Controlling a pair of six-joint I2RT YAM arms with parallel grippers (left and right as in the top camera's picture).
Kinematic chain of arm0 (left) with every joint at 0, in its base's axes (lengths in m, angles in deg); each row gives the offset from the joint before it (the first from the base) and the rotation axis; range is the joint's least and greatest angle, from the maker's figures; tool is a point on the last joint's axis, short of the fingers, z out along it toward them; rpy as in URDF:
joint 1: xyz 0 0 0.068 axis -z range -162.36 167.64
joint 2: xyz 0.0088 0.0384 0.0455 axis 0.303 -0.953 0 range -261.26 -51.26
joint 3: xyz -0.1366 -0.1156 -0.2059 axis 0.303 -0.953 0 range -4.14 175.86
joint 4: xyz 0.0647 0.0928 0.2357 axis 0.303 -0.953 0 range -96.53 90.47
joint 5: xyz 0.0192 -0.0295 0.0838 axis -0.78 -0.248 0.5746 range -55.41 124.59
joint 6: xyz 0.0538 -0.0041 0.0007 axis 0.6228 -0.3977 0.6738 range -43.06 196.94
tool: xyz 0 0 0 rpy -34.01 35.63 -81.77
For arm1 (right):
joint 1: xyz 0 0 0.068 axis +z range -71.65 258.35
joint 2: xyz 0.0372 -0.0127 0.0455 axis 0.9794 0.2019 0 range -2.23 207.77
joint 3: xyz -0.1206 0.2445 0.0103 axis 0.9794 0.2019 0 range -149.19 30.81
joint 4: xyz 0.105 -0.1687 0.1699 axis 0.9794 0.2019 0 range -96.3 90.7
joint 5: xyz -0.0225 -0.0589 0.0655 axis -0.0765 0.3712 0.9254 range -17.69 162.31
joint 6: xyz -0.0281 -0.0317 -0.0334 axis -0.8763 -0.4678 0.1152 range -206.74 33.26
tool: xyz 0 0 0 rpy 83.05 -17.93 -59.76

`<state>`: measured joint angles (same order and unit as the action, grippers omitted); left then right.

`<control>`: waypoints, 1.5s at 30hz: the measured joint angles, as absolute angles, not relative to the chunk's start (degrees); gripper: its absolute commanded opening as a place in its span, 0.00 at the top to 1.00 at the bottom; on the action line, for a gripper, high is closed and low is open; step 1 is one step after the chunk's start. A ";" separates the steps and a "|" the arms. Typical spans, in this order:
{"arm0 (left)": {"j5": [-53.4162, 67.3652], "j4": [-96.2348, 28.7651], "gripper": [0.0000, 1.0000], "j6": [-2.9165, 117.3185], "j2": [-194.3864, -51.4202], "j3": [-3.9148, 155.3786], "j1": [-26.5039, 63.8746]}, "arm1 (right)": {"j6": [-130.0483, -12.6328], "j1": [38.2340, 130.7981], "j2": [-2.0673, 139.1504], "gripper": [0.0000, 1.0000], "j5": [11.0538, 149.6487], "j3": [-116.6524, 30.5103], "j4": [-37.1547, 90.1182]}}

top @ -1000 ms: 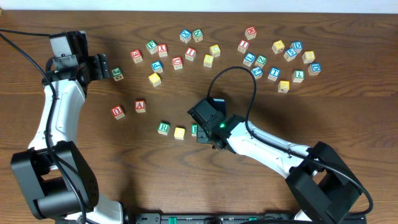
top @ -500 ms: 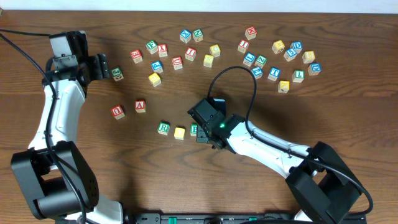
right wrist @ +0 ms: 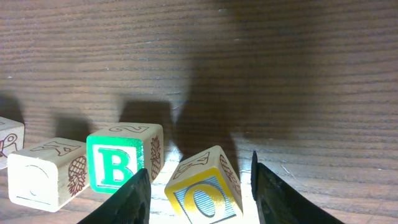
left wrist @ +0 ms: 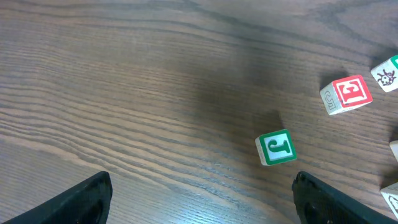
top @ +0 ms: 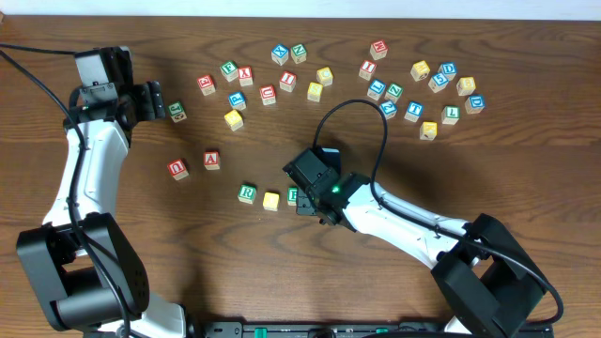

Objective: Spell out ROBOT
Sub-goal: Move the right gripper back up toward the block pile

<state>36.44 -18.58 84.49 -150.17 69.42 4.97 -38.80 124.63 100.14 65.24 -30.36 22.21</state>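
Observation:
A row of blocks lies at mid-table: a green R block (top: pixel 246 193), a yellow block (top: pixel 271 200) and a green B block (top: pixel 294 195) partly under my right gripper (top: pixel 312 200). In the right wrist view the B block (right wrist: pixel 118 167) stands next to a cream block (right wrist: pixel 46 171). A yellow O block (right wrist: pixel 202 186) sits turned at an angle between the fingers of my right gripper (right wrist: pixel 199 190), with gaps on both sides. My left gripper (top: pixel 160 101) is open and empty at the far left, near a green J block (left wrist: pixel 276 148).
Several loose letter blocks are scattered along the back of the table, from a red one (top: pixel 206 83) to a group at the right (top: pixel 441 84). Two red blocks (top: pixel 177 168) (top: pixel 212 159) lie left of the row. A red E block (left wrist: pixel 348 93) shows in the left wrist view.

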 measured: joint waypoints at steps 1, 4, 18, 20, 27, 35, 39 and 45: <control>36.44 -18.58 0.09 84.49 -150.17 69.42 4.97 | -38.80 124.59 100.14 0.53 65.28 -30.36 22.08; 36.44 -18.58 0.09 84.49 -150.17 69.42 4.97 | -38.90 124.20 100.14 0.54 65.43 -30.36 21.62; 36.44 -18.58 0.09 84.49 -150.17 69.42 4.97 | -43.34 123.72 100.14 0.50 64.30 -31.98 21.49; 36.44 -18.58 0.09 84.49 -150.17 69.42 4.97 | -44.96 123.28 100.14 0.50 63.97 -33.38 21.51; 36.44 -18.58 0.09 84.49 -150.17 69.42 4.97 | -51.65 118.84 100.14 0.50 63.27 -40.90 23.02; 36.44 -18.58 0.09 84.49 -150.17 69.42 4.97 | -58.36 113.73 100.14 0.47 63.01 -46.99 23.94; 36.44 -18.58 0.09 84.49 -150.17 69.42 4.97 | -60.76 111.28 100.14 0.47 62.79 -49.01 23.94; 36.44 -18.58 0.09 84.49 -150.17 69.42 4.97 | -64.26 108.31 100.14 0.46 62.57 -50.25 23.94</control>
<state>36.44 -18.58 84.49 -150.17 69.42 4.97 -64.26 108.31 100.14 62.57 -50.25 23.94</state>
